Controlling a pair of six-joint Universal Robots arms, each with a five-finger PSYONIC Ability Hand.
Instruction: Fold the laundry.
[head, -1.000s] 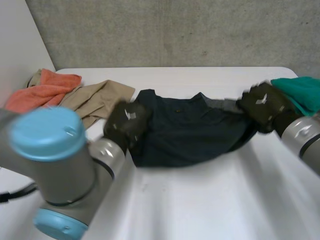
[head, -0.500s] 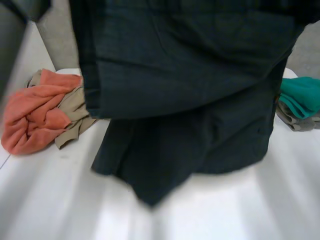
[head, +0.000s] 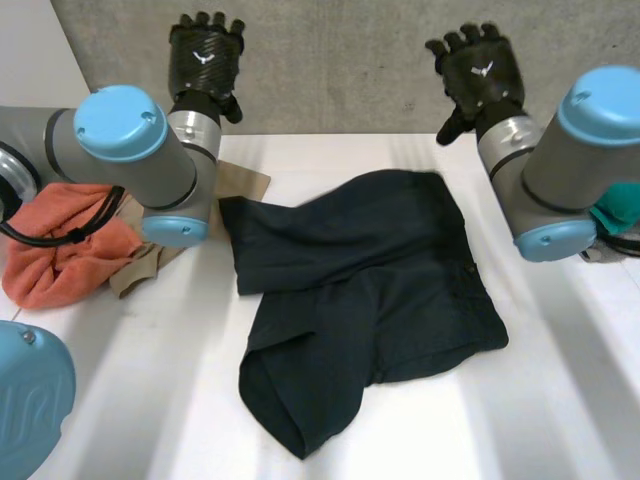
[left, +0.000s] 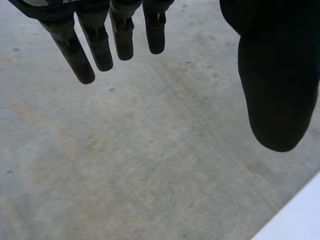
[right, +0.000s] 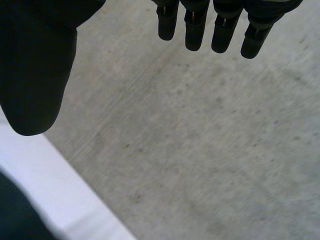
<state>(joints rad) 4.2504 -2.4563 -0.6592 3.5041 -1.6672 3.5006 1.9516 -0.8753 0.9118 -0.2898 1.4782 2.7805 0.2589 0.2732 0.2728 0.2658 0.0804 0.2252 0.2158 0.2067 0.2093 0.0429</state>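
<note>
The left hand (head: 205, 55) is held high above the far edge of the table (head: 560, 400). Its fingers (left: 95, 47) are spread straight and nothing is grasped; the grey wall (head: 340, 60) is seen beyond them. The right hand (head: 478, 70) is raised likewise, its fingers (right: 222, 30) extended and released, with nothing held.

Below and between the two hands, well apart from both, the dark garment (head: 360, 300) is laid in the middle of the table. It is not spread flat: its far-left part is doubled over on itself, creases run across it, and one pointed corner is turned toward the near edge. On the left arm's side an orange cloth (head: 60, 260) is heaped, and a tan cloth (head: 240, 185) is partly covered by that arm, its edge just beside the garment's far-left corner. A teal cloth (head: 615, 215) is seen behind the right arm.

Several risks can be judged from this. If a fold is begun on the garment as it lies, the creases are likely to be locked in and the edges left uneven. Where the cloth is doubled, two layers may be pinched together, so that the true corner is missed. A grasp at the far-left corner may catch the tan cloth as well. The near corner could be dragged over the table's edge if the garment is pulled forward.
</note>
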